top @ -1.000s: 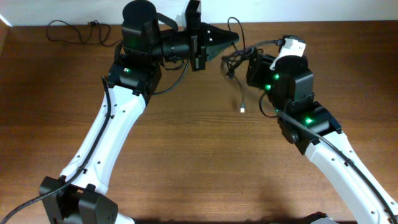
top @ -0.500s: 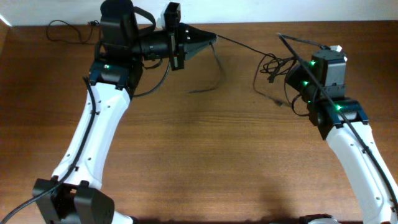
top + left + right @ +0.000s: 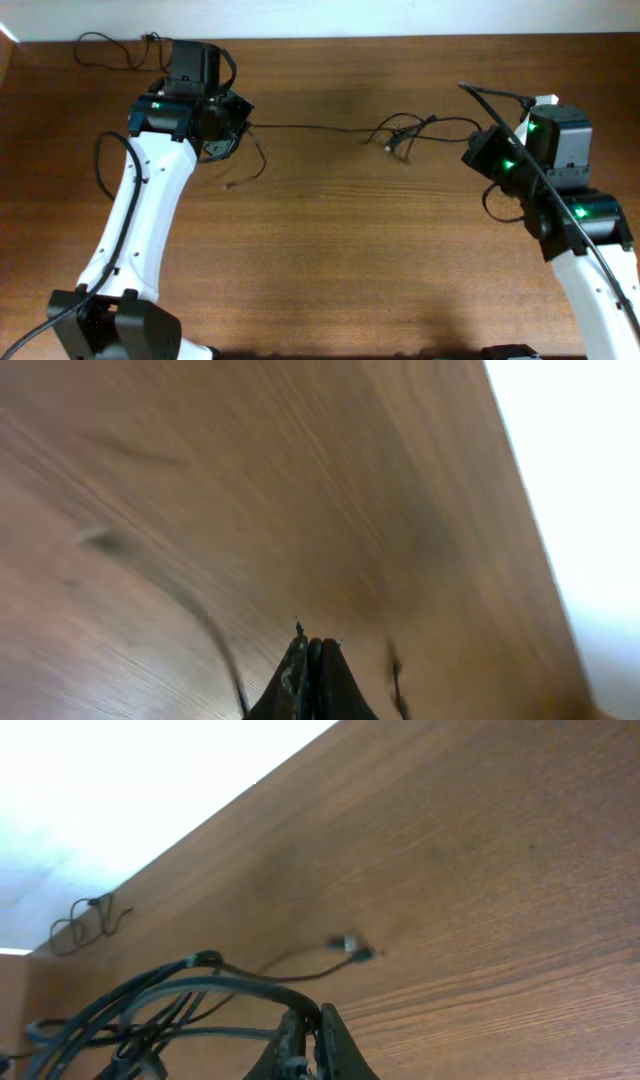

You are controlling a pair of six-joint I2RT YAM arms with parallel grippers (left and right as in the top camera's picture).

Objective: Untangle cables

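Observation:
A thin black cable (image 3: 310,127) runs taut across the far table from my left gripper (image 3: 240,125) to a small knot of cables (image 3: 400,135), which continues to my right gripper (image 3: 478,150). The left gripper (image 3: 312,650) is shut on the thin cable, and a loose end (image 3: 245,175) hangs below it onto the table. The right gripper (image 3: 308,1017) is shut on a thicker black cable (image 3: 230,988) that loops out of the knot (image 3: 130,1020). A small plug (image 3: 350,947) on a thin lead hangs in the air from the knot. The left wrist view is blurred.
A separate thin black cable (image 3: 110,50) lies coiled at the far left corner, and it also shows in the right wrist view (image 3: 85,915). The table's far edge meets a white wall. The right arm's own cable (image 3: 495,93) arcs above its wrist.
Both arms have swung apart, the left to the left and the right to the right. The bundle that hung between them has been pulled out into a long taut line with a smaller knot.

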